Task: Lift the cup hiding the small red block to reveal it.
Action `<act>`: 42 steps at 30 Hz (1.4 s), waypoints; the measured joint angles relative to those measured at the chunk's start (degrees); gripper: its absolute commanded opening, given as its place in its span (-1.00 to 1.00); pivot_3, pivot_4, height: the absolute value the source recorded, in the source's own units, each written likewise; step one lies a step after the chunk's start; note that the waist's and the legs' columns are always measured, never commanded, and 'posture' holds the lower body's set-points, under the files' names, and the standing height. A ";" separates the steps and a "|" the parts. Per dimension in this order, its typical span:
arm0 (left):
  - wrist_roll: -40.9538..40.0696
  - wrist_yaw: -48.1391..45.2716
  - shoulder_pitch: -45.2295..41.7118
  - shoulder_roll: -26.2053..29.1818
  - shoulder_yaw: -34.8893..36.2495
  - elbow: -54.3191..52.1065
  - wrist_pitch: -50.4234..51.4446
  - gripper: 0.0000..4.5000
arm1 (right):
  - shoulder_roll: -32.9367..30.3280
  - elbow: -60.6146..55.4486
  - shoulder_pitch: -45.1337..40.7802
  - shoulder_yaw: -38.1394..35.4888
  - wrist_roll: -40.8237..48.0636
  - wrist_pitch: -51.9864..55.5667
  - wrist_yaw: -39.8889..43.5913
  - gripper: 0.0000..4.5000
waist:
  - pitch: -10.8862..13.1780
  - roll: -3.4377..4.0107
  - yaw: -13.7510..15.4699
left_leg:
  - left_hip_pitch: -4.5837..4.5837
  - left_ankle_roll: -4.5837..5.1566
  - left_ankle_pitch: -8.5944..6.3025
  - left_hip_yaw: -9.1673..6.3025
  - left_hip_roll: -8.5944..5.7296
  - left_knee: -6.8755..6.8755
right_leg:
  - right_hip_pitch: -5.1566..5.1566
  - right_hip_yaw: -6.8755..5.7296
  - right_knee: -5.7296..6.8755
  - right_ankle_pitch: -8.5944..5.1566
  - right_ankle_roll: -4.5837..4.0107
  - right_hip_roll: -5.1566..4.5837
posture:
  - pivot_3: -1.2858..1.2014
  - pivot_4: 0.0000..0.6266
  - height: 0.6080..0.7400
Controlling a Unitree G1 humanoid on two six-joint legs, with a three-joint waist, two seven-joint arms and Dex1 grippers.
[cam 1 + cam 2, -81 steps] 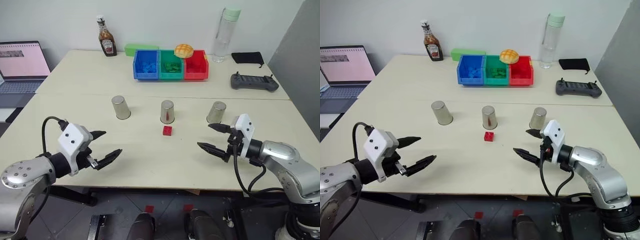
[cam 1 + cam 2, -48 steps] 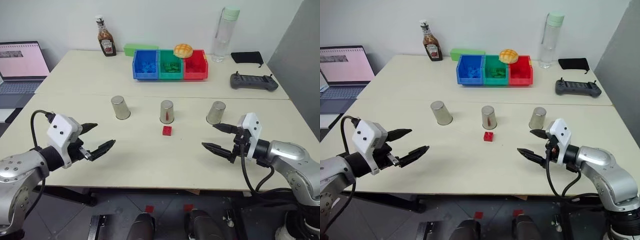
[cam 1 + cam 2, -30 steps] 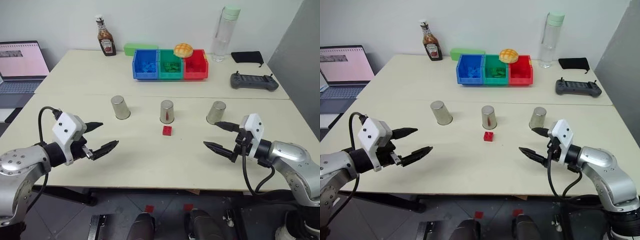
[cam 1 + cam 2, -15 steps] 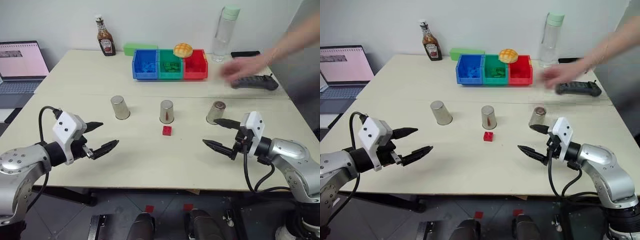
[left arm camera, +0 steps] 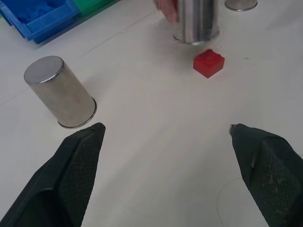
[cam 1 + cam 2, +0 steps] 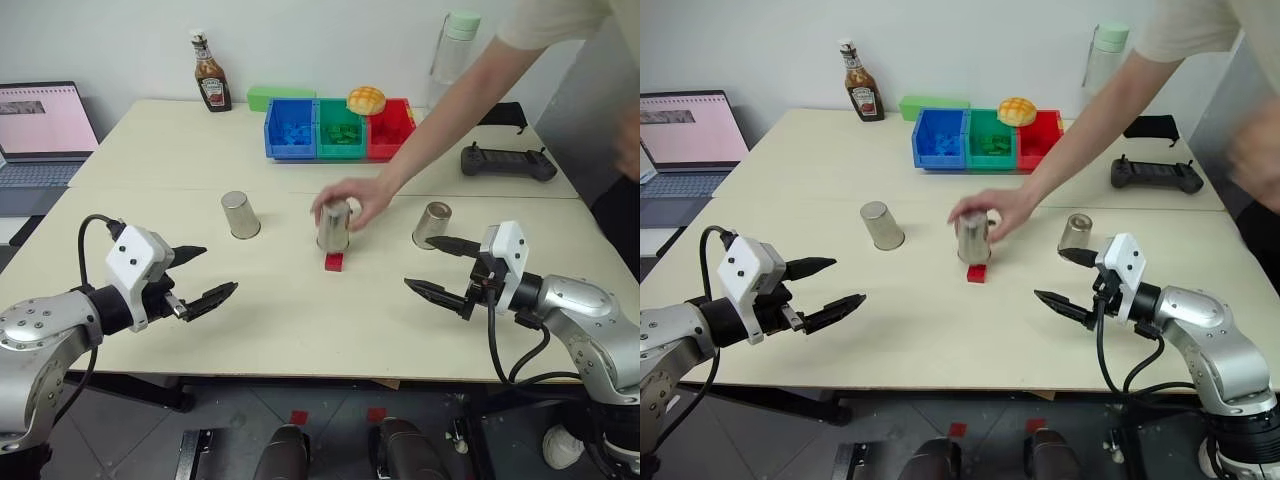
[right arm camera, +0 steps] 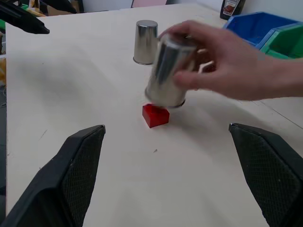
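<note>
Three steel cups stand in a row on the table: a left cup [image 6: 241, 214], a middle cup [image 6: 334, 226] and a right cup [image 6: 432, 223]. A person's hand [image 6: 352, 202] grips the middle cup and holds it tilted, its rim just off the table. The small red block [image 6: 334, 262] lies uncovered right in front of that cup, also seen as the red block [image 7: 155, 115]. My left gripper [image 6: 221, 268] hovers open at the near left, nothing between its fingers. My right gripper [image 6: 421, 262] hovers open at the near right, just in front of the right cup.
At the back stand blue, green and red bins [image 6: 340, 130] with a bun [image 6: 367, 100], a ketchup bottle [image 6: 212, 73], a clear bottle [image 6: 452, 45] and a black controller [image 6: 508, 163]. A laptop [image 6: 42, 130] sits far left. The person's arm [image 6: 470, 95] crosses above the table's right half.
The person's hand came in from the right, reached past the controller and grasped the middle cup, tilting it over the red block. Both grippers stayed where they were.
</note>
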 measured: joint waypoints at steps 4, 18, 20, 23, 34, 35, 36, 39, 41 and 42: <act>0.03 -0.11 0.02 0.00 0.00 0.09 -0.03 1.00 | 0.00 -0.01 0.07 0.00 0.00 0.00 0.02 0.98 | 0.00 0.00 0.00 | 0.00 0.00 0.00 0.00 0.00 0.00 | 0.00 0.00 0.00 0.00 0.00 0.00 | 0.03 -0.52 1.00; 0.37 -1.01 0.26 0.17 0.00 0.56 -0.12 1.00 | -0.01 -0.23 0.43 0.09 -0.02 0.00 0.00 0.98 | 0.00 0.00 0.00 | 0.00 0.00 0.00 0.00 0.00 0.00 | 0.00 -0.01 0.01 0.00 0.00 0.00 | 0.03 -0.52 1.00; 0.41 -1.15 0.26 0.31 0.00 0.56 -0.12 1.00 | -0.01 -0.24 0.43 0.20 -0.04 0.00 0.00 0.98 | 0.00 0.00 0.00 | 0.00 0.00 0.00 0.00 0.00 0.00 | 0.00 0.00 0.01 0.00 0.00 0.00 | 0.03 -0.52 1.00; 0.46 -1.23 0.26 0.32 0.00 0.57 -0.12 1.00 | -0.01 -0.23 0.43 0.35 -0.04 0.00 0.01 0.98 | 0.00 0.00 0.00 | 0.00 0.00 0.00 0.00 0.00 0.00 | 0.00 0.00 0.01 0.00 0.00 0.00 | 0.03 -0.52 1.00; 0.44 -0.68 -0.05 0.26 0.01 0.85 -0.08 1.00 | 0.53 -0.24 0.42 1.39 -0.04 0.00 -0.15 0.98 | 0.00 0.00 0.00 | 0.00 0.00 0.00 0.00 0.00 0.00 | 0.00 -0.01 0.01 0.00 0.00 0.00 | 0.03 -0.52 1.00; 0.34 -0.04 -0.23 -0.02 0.04 1.17 -0.01 1.00 | 0.79 -0.26 0.33 1.43 -0.02 0.05 -0.33 0.98 | 0.00 0.00 0.00 | 0.00 0.00 0.00 0.00 0.00 0.00 | 0.00 0.00 0.01 0.00 0.00 0.00 | 0.03 -0.52 1.00; 0.26 0.34 -0.45 -0.41 0.12 1.65 0.02 1.00 | 1.05 -0.32 0.22 1.55 0.00 0.19 -0.51 0.98 | 0.00 0.00 0.00 | 0.01 0.00 0.00 0.00 0.00 0.00 | 0.00 0.00 0.01 0.00 0.00 0.00 | 0.03 -0.52 1.00; -0.61 2.27 -1.57 -2.14 0.82 3.59 0.58 1.00 | 1.95 -1.17 -0.65 1.84 1.09 2.48 -1.68 0.98 | 0.00 0.00 0.00 | 0.00 0.00 0.00 -0.02 0.01 0.01 | 0.00 -0.02 0.03 0.00 0.00 0.00 | 0.03 -0.52 1.00; -0.72 3.12 -2.45 -2.28 1.42 5.21 1.05 1.00 | 2.79 -1.99 -1.77 2.24 2.03 4.09 -2.59 0.98 | 0.00 0.00 -0.01 | 0.02 0.00 0.00 -0.02 0.01 0.01 | -0.01 -0.01 0.04 0.00 0.00 0.01 | 0.03 -0.52 1.00; -0.71 3.58 -2.97 -2.28 1.50 5.92 1.09 1.00 | 3.12 -2.28 -2.15 2.54 2.10 4.60 -2.77 0.98 | 0.00 0.00 -0.01 | 0.01 0.00 0.00 -0.03 0.02 0.01 | -0.01 -0.03 0.04 0.00 0.00 0.02 | 0.03 -0.52 1.00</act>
